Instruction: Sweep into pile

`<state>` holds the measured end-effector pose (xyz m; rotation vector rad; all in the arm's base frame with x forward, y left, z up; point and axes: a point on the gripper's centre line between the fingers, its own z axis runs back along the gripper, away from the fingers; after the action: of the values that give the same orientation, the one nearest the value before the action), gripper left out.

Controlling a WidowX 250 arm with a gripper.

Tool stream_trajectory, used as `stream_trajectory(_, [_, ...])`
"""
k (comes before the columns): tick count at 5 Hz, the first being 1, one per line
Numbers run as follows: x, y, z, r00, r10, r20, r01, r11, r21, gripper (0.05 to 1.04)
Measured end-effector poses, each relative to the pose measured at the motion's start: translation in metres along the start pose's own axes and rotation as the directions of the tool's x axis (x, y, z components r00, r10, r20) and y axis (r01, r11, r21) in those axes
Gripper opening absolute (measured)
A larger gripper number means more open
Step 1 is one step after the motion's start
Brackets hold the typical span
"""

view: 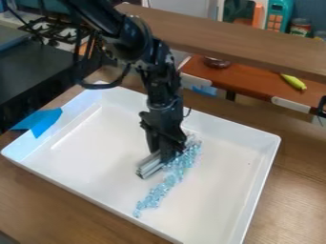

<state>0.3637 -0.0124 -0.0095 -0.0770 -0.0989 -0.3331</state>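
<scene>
My black gripper (164, 151) hangs down over the middle of the white tray (83, 138), shut on a ridged grey-white sweeping tool (150, 166). The tool's lower left end sticks out past the gripper, low over the tray floor. Small light-blue pieces (170, 180) lie in a long uneven band along the tool's right side. Wider near the gripper's right, the band narrows toward the tray's front edge. Part of the tool and some of the pieces behind it are hidden by the gripper.
Raised walls surround the tray on a brown wooden table (47, 202). Blue tape (41, 122) is on its left rim. A wooden beam (235, 40) crosses behind the arm. Farther back are a red-brown counter (255, 83) with a yellow-green toy (293, 81) and, upper left, a stove (54, 31).
</scene>
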Motion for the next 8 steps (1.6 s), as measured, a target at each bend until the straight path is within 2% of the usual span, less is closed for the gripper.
stream_trajectory(2, [-0.006, -0.038, 0.004, 0.999, -0.002, -0.053, -0.004, 0.993, -0.121, 0.355])
stream_trajectory(3, [-0.002, -0.051, 0.020, 0.999, 0.021, -0.033, -0.027, 0.984, -0.175, 0.355])
stream_trajectory(4, [0.000, -0.060, 0.022, 0.999, 0.025, -0.025, -0.030, 0.975, -0.221, 0.355])
stream_trajectory(5, [0.003, -0.043, 0.047, 0.997, 0.047, 0.065, -0.034, 0.981, -0.190, 0.355])
stream_trajectory(6, [-0.005, 0.003, 0.056, 0.991, 0.105, 0.085, -0.096, 0.990, -0.106, 0.354])
stream_trajectory(7, [0.005, 0.037, 0.071, 0.984, 0.118, 0.136, -0.117, 0.993, -0.022, 0.354])
stream_trajectory(8, [0.005, 0.065, 0.051, 0.984, 0.142, 0.109, -0.147, 0.988, 0.040, 0.355])
